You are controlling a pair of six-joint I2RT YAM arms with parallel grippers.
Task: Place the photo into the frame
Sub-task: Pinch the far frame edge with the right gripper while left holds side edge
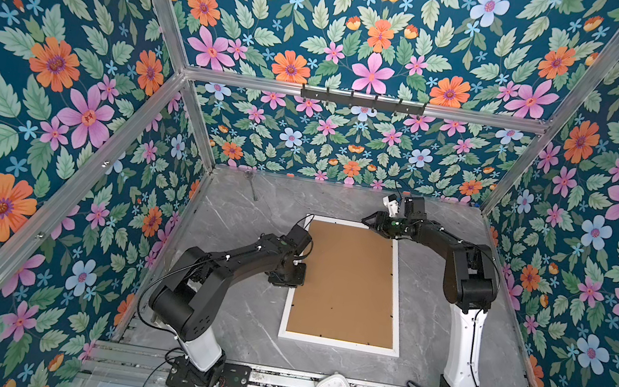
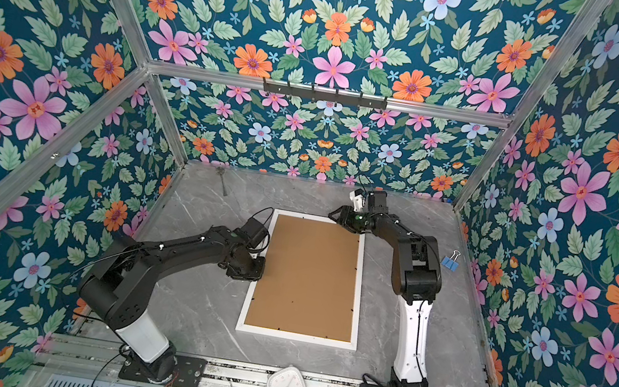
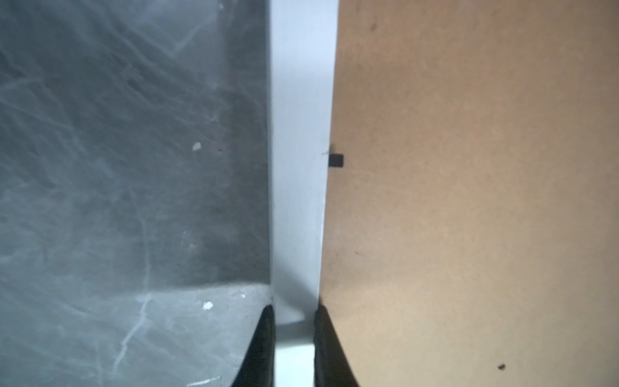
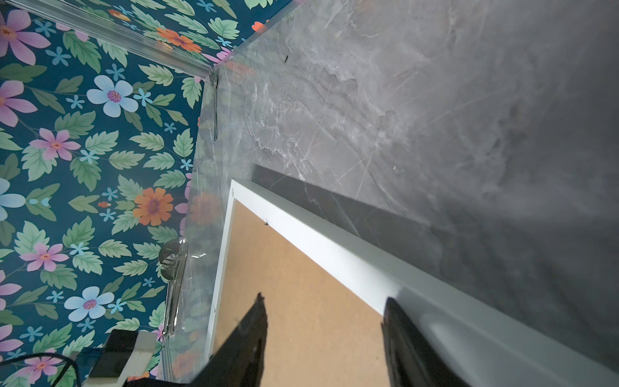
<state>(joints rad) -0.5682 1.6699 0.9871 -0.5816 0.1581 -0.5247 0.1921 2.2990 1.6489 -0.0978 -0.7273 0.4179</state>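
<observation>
Lying face-down on the desk (image 1: 237, 216), the frame (image 1: 339, 343) holds a brown backing board (image 1: 348, 285). Left pincer (image 3: 293, 306) clamps its border, right pincer (image 4: 324, 296) gapes over its far corner; a top view alone catches the blue clip (image 2: 449, 261).

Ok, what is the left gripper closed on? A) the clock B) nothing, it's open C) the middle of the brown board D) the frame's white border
D: in the left wrist view the left gripper has a finger on each side of the white border of the frame, beside the brown backing board.
</observation>
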